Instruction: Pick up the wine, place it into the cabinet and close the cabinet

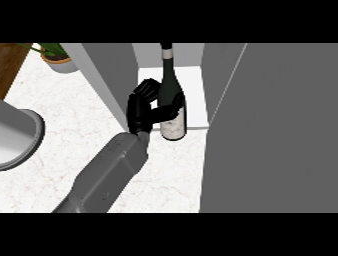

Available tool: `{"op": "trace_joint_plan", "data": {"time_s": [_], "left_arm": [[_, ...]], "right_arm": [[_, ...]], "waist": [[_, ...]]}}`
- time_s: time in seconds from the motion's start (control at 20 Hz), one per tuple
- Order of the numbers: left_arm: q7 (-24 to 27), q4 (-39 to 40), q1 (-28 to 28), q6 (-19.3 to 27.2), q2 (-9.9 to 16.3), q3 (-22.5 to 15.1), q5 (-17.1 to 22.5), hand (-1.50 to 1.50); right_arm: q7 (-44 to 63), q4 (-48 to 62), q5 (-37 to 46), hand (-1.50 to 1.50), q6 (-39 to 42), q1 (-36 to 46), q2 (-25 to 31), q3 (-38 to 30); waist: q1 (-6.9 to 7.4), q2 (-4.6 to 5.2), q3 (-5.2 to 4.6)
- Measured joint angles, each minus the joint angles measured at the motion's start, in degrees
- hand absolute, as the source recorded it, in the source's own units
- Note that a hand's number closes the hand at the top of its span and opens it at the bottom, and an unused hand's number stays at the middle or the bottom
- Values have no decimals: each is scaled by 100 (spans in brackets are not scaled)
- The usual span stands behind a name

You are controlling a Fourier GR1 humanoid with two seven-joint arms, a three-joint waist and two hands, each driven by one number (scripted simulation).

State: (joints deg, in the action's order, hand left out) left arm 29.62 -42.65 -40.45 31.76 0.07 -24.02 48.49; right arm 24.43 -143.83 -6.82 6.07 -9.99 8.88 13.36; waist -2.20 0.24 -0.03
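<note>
Holding wine bottle upright at cabinet opening, base on white cabinet shelf. My left robot hand clamped on bottle: fingers behind upper body, thumb across front above pale label. Forearm comes in from lower left over marbled desk. Cabinet door open, edge just left of hand. Potted plant top left, grey cylinder at left edge. Right robot hand out of view.

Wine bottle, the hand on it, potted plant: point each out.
wine bottle [170, 75]: head view, upper body.
left hand [139, 107]: head view, back of hand.
potted plant [60, 63]: head view, pot wall.
</note>
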Motion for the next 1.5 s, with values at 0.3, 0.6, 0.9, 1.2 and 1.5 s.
{"op": "trace_joint_plan", "data": {"time_s": [0.3, 0.6, 0.9, 1.2, 1.5], "left_arm": [[-33, 629, -659, 19, -4, 198, 253, 150], [12, 1292, -1264, -38, 4, 480, 255, 150], [9, 2007, -1758, 210, 112, 583, 12, 150], [-10, 2683, -2174, 682, 205, 500, -349, -150], [-83, 3195, -2393, 824, 200, 444, -611, -150]], "right_arm": [[-52, 34, -23, -150, 118, -60, -35, -67], [-61, 32, -38, -150, 175, -80, -105, 1], [-138, 31, -61, -150, 260, -208, -139, -20], [-235, 67, -35, -150, 308, -275, -228, 109], [-271, 65, -34, -150, 404, -315, -214, 133]], "waist": [[-27, 7, 2], [-33, 15, 1], [-59, 35, 0], [-86, 34, 2], [-126, 27, 16]]}}
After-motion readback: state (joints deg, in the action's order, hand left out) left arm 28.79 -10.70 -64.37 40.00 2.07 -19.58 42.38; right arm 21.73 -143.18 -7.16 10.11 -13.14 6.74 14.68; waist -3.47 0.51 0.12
